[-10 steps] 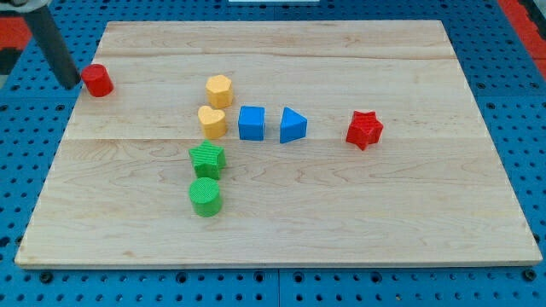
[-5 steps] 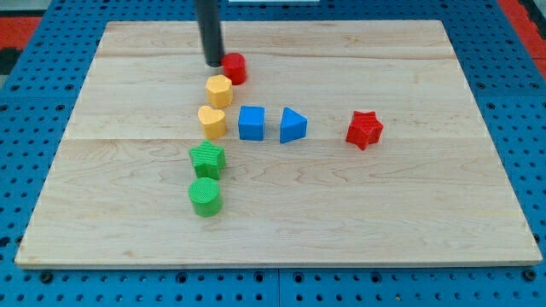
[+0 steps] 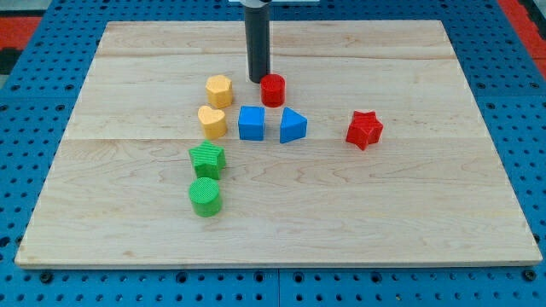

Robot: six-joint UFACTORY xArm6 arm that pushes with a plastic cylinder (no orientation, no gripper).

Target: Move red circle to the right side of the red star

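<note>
Camera view: my tip point(image 3: 258, 80) sat touching red circle point(image 3: 273, 89), circle just right of tip and slightly toward view's bottom. Tip was plain rod (no jaws, nothing held, only pushing). Red star point(image 3: 364, 130) lay well right of tip. Blue cube point(image 3: 252, 123), blue triangle point(image 3: 293, 125) just below tip. Task judged partway: circle left of star, had to pass beyond it.

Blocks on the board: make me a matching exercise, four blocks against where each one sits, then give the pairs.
Things
1. red circle
2. red star
3. green circle
4. blue cube

Places
A. nearest the view's bottom
B. farthest toward the view's right
C. just right of my tip
D. between the yellow heart and the blue triangle

Pairs: 1-C, 2-B, 3-A, 4-D
</note>
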